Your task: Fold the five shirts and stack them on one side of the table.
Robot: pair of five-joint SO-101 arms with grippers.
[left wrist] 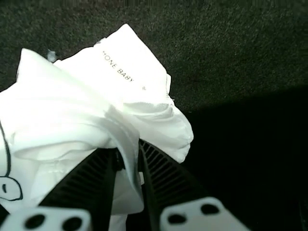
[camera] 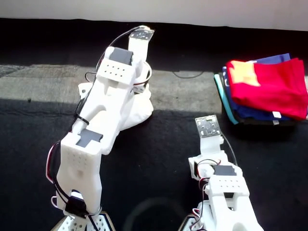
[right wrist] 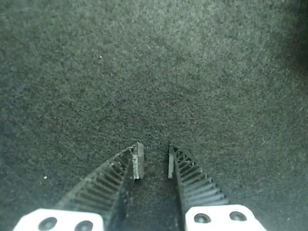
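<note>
Closest in, low over the dark worktop: right hand, ribbed fingers a little apart, gripping nothing, bare dark cloth between them. Farther out, on the other side: left hand, pressed together on a bunched fold of the white shirt, pinching it between both ribbed fingers. From that wrist, up close: a neck label with small print and a bit of black line drawing at the cloth's edge. From the high view instead: the same shirt as a crumpled white heap, mostly hidden beneath the outstretched left arm, lying where a band of sunlight meets the shadow. Farthest, toward the right rear of the worktop and well apart from both hands: stack of folded shirts, red shirt on top with a yellow patch, blue shirt under it, teal and dark edges lower down.
</note>
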